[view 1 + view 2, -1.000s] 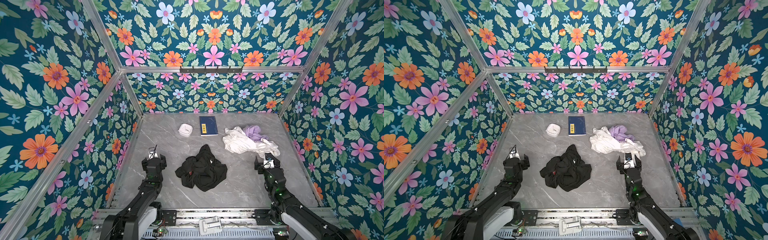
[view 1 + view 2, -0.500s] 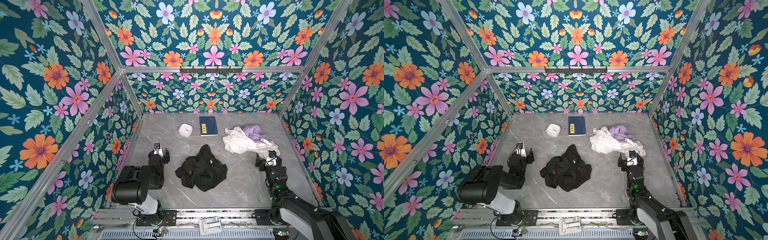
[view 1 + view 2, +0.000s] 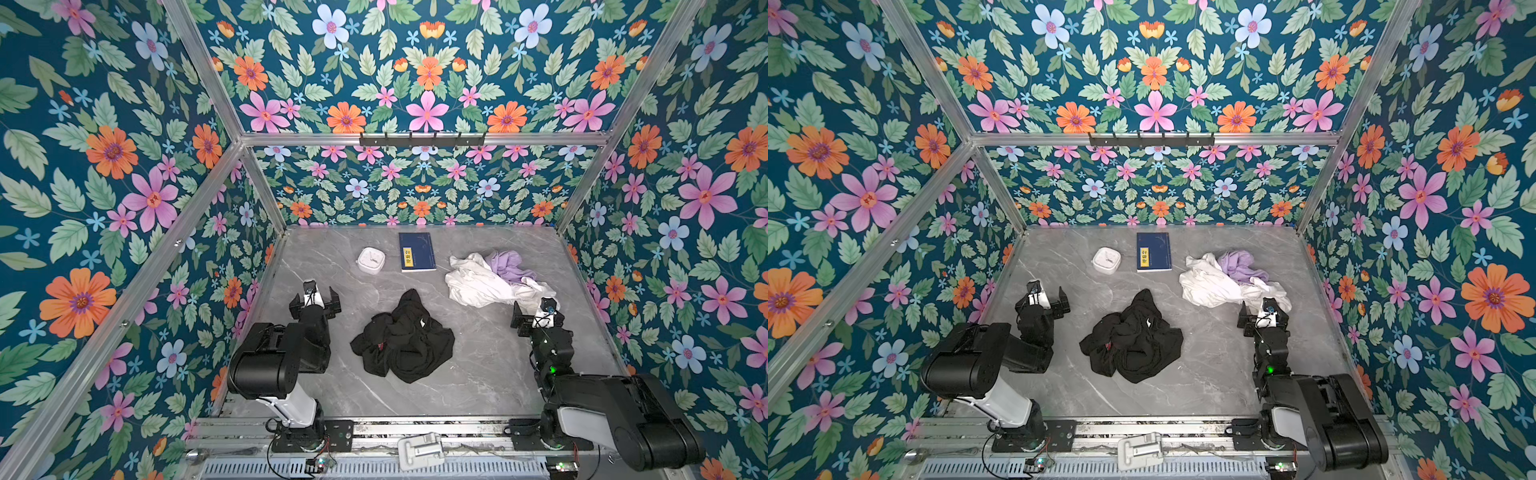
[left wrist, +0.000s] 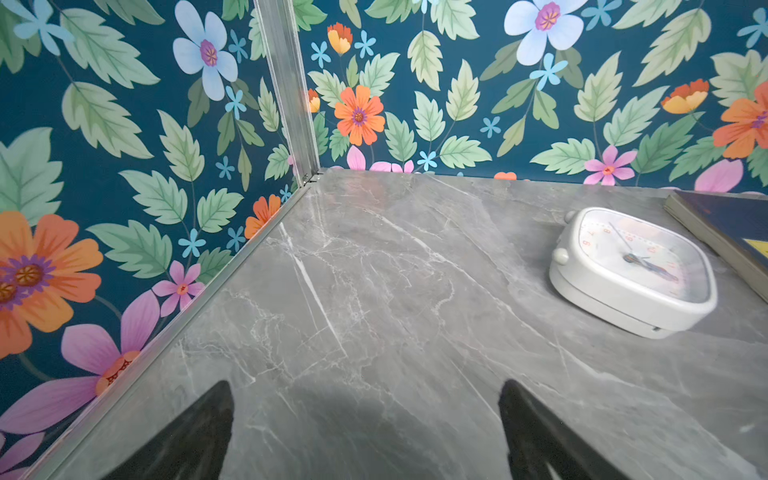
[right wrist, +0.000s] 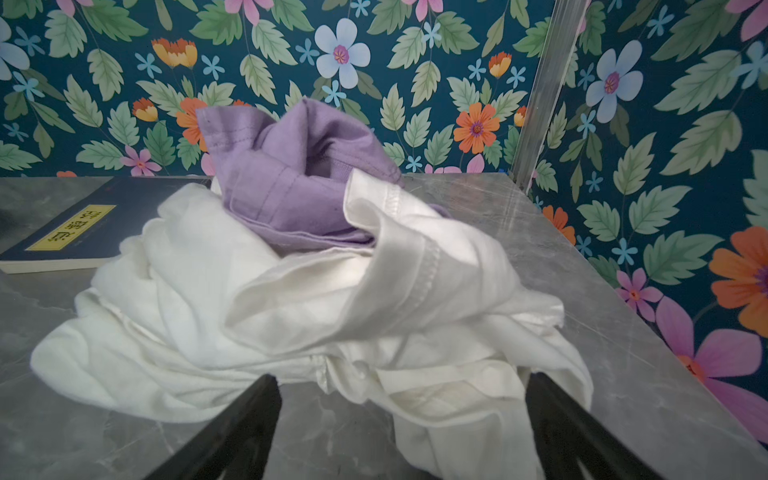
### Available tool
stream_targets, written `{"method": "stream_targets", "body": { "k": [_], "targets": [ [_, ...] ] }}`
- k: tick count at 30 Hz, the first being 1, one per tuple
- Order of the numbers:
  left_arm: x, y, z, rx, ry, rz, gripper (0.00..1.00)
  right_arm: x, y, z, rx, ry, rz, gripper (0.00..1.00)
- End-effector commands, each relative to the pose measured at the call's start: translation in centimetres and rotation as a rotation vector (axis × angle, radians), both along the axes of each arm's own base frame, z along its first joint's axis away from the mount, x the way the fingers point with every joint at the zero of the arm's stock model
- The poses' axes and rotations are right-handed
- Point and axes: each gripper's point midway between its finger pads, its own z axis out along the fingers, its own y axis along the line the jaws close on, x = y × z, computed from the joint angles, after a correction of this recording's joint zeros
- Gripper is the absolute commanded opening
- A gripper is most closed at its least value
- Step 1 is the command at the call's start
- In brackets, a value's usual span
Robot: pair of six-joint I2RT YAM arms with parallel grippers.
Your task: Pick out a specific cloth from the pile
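The cloth (image 3: 405,345), a crumpled black garment with a small white tag (image 3: 422,323) showing on top, lies flat on the grey marble tabletop (image 3: 478,374) between the two hands in both top views. It sits to the inner side of the left hand (image 3: 315,301), apart from it with a strip of bare tabletop between them. It is also well apart from the right hand (image 3: 537,316), on that hand's inner side. Neither hand touches it.

The left hand's fingers (image 4: 199,432) stand wide apart with nothing between them, only bare tabletop in front. Ahead of that hand and off toward the middle lies a white clock (image 4: 631,270), face up, with the edge of a blue book (image 4: 723,232) just beyond it.

The right hand's fingers (image 5: 241,428) are likewise spread and grip nothing. Directly ahead of them is the pile (image 3: 494,278). A white garment (image 5: 291,311) spreads low at the front, its nearest folds reaching right up to the fingertips, and one fold lies against the inside of the outer finger. A lavender garment (image 5: 291,174) is bunched on top, at the side farther from the hand. The blue book lies just beside the pile, on the hand's inner side.

The cloth is separate from the pile, with open tabletop between the two.
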Motion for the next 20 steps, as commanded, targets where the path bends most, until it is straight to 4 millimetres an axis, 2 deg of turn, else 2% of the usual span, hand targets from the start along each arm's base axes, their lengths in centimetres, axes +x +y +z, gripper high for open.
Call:
{"method": "stream_targets", "body": {
  "k": [1,9,20],
  "targets": [
    [0.1,0.2,0.9,-0.003,-0.037,0.012,1.0,0.1,-0.3,2.3,0.028,-0.105,-0.017,0.96],
    [0.7,0.2,0.5,-0.028,-0.015,-0.018,1.0,-0.2,-0.2,2.1,0.02,-0.082,-0.012,0.96],
    [0.7,0.2,0.5,-0.03,-0.017,-0.029,1.0,1.4,0.0,1.3,0.02,-0.038,-0.01,0.95]
  ]
}}
